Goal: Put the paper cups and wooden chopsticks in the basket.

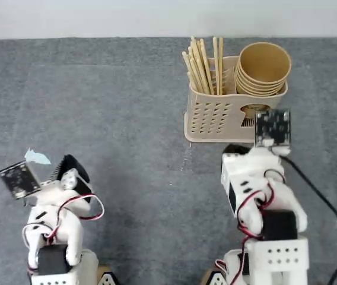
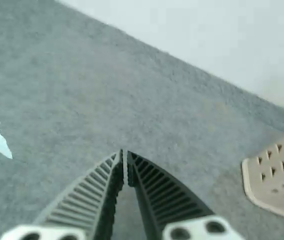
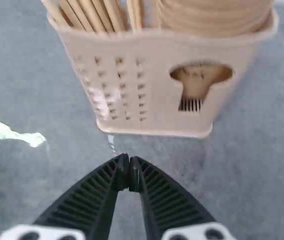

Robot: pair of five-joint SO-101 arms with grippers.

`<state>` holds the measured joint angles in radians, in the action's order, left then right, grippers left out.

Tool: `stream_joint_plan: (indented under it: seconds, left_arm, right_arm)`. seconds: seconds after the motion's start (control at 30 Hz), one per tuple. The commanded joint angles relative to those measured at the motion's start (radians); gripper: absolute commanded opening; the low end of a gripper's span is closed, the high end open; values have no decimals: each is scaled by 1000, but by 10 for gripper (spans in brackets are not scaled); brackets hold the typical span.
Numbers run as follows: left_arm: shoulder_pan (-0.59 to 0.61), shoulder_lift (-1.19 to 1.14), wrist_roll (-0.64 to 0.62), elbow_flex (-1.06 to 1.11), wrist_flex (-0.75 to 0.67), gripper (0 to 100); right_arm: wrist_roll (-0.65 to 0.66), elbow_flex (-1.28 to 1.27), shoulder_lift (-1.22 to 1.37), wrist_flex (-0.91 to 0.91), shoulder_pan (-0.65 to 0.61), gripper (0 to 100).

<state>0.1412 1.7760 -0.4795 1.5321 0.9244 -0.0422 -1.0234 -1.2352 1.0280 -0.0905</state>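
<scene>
Two sets of jaws closed tip to tip: left gripper (image 2: pixel 124 156) over grey table (image 1: pixel 127 107), right gripper (image 3: pixel 128 167) near basket (image 1: pixel 216 116). Basket holds stacked paper cups (image 1: pixel 264 65) in one compartment, wooden chopsticks (image 1: pixel 201 65) upright in next.

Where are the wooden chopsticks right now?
In the high view, the wooden chopsticks stand in the left compartment of the basket, right beside the stacked paper cups, toward the far right of the table.
</scene>
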Motion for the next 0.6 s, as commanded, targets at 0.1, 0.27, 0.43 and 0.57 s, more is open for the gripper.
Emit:
stream_joint_plan:
  seconds: [0.1, 0.27, 0.43, 0.57]
  left_arm:
    - [-74, 3, 17, 19, -8, 13]
    - [-127, 49, 60, 124, -9, 13]
    - [-135, 43, 91, 151, -2, 13]
    - [-143, 40, 169, 151, 26, 13]
  right_arm:
    - [-11, -285, -311, -73, 8, 8]
    - [-11, -476, -559, -50, 13, 8]
    - [-11, -560, -561, -27, 13, 8]
    - [-11, -608, -559, -1, 4, 8]
